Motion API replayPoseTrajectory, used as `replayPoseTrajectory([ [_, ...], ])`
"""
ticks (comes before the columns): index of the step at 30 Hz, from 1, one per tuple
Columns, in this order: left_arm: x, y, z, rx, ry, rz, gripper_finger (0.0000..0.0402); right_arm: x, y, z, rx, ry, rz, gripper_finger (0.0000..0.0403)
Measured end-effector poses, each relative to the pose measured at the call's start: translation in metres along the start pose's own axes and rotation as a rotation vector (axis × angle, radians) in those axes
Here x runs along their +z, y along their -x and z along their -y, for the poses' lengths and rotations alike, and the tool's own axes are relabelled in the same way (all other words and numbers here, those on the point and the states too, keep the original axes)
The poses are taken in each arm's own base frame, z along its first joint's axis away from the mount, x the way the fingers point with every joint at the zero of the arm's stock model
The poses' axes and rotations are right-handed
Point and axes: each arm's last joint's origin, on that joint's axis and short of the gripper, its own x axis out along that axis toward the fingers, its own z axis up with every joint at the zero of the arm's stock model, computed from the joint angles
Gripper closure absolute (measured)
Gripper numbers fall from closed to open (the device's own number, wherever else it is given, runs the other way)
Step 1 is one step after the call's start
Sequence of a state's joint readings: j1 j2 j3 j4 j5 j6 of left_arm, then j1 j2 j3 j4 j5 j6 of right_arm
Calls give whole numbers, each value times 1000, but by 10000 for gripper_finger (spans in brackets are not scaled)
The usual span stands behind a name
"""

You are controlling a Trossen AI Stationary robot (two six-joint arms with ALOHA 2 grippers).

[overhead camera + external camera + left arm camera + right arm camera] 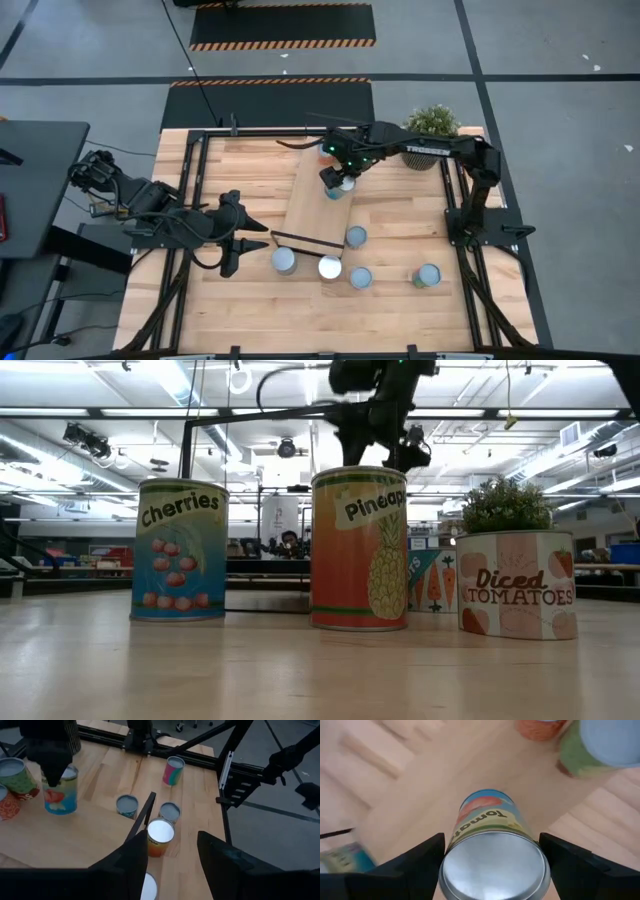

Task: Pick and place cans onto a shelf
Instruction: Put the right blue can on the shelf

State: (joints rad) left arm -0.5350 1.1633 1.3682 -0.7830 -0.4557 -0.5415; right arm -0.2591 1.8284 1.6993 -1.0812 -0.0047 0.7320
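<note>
Pale wood runs under everything: the plank tabletop (400,215), and on it the lighter shelf (310,205), a long board whose long axis slants from the table's far side toward the near edge, its black frame at the near end.

The right gripper (337,180) hangs over the shelf's far half, clenched on a tomato can (492,850). The right wrist view shows a dark finger on each side of the can, its silver end facing the camera and its axis in line with the gripper — so, by the overhead picture, it seems roughly upright. Two more cans show near it in the left wrist view. Whether its base is touching the board I cannot tell.

To finish this step well, I judge the can should come down level, apart from its neighbours, and the fingers should let go only once it stands flat — then lift straight up.

Five other cans stand upright beside the shelf's near end. The left gripper (172,862) waits with fingers released near the lit-topped one (160,836).
</note>
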Motion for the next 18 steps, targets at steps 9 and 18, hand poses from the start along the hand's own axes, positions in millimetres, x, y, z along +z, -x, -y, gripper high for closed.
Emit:
replayPoseTrajectory([
  [9,0,0,0,-1,23,0,225,5,-15,9,-32,10,-80,80],
  [18,1,0,0,-4,18,5,225,13,-15,15,-47,-19,-32,28],
])
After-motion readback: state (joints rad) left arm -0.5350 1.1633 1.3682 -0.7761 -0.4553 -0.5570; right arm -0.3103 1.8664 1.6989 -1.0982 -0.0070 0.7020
